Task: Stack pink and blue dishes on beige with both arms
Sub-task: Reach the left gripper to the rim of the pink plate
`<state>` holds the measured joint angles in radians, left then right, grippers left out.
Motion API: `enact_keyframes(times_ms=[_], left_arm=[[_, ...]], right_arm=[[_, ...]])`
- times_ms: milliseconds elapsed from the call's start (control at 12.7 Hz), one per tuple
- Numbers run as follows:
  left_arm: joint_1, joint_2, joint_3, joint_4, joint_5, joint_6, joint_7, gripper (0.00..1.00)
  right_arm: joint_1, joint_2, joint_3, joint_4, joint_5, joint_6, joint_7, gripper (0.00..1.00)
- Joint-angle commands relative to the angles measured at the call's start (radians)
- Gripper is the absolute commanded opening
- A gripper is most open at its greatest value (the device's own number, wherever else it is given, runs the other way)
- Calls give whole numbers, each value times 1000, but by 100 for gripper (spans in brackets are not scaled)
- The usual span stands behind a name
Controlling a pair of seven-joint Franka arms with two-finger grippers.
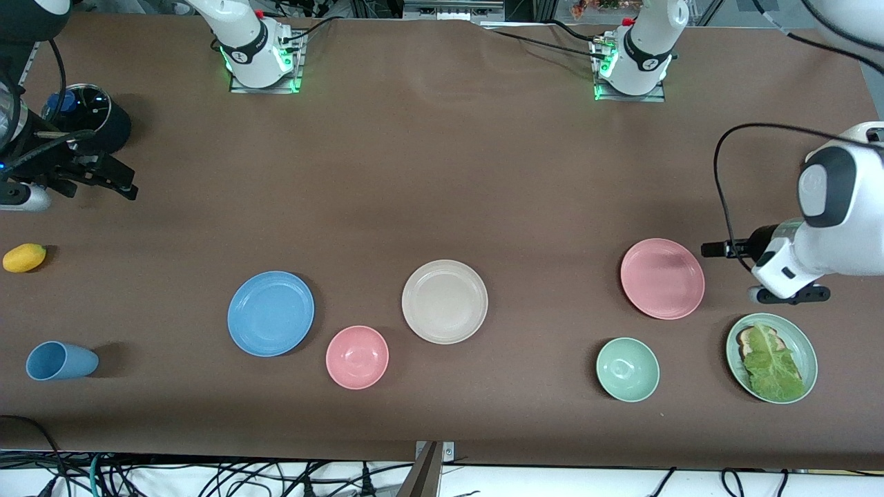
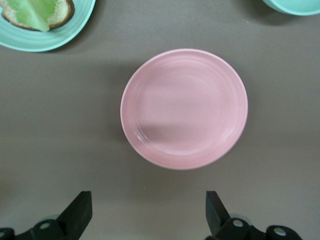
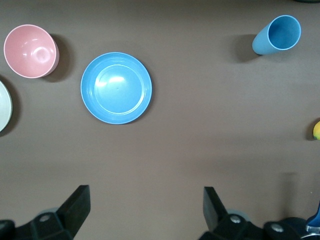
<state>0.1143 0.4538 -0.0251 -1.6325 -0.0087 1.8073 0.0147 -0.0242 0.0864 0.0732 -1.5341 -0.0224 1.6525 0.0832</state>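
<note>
The sky-blue plate [image 1: 271, 313] lies toward the right arm's end, the cream-beige plate [image 1: 445, 301] sits mid-table, and the salmon-pink plate [image 1: 662, 278] lies toward the left arm's end. All three rest flat, apart from one another, with nothing on them. My left gripper [image 2: 148, 200] hangs open and holds nothing, over bare table beside the pink plate [image 2: 184, 108]. My right gripper [image 1: 117, 181] is up at the right arm's end of the table, well away from the blue plate [image 3: 116, 87]. Its fingers [image 3: 80, 202] stand wide apart with nothing between them.
A small pink bowl [image 1: 357, 357] sits between the blue and beige plates, nearer the front camera. A mint bowl [image 1: 627, 369] and a mint plate with lettuce [image 1: 771, 357] lie near the pink plate. A blue cup [image 1: 61, 361], a yellow fruit [image 1: 24, 257] and a black pot [image 1: 86, 121] occupy the right arm's end.
</note>
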Motion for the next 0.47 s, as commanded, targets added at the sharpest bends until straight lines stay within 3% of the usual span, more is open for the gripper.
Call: enact_keyframes(times_ms=[0, 393], left_arm=[[28, 23, -6, -70, 19, 139, 24, 100], [53, 155, -1, -89, 19, 352, 31, 100]], right_arm=[[-3, 7, 2, 18, -16, 1, 3, 100], [-22, 24, -3, 20, -22, 1, -2, 100]])
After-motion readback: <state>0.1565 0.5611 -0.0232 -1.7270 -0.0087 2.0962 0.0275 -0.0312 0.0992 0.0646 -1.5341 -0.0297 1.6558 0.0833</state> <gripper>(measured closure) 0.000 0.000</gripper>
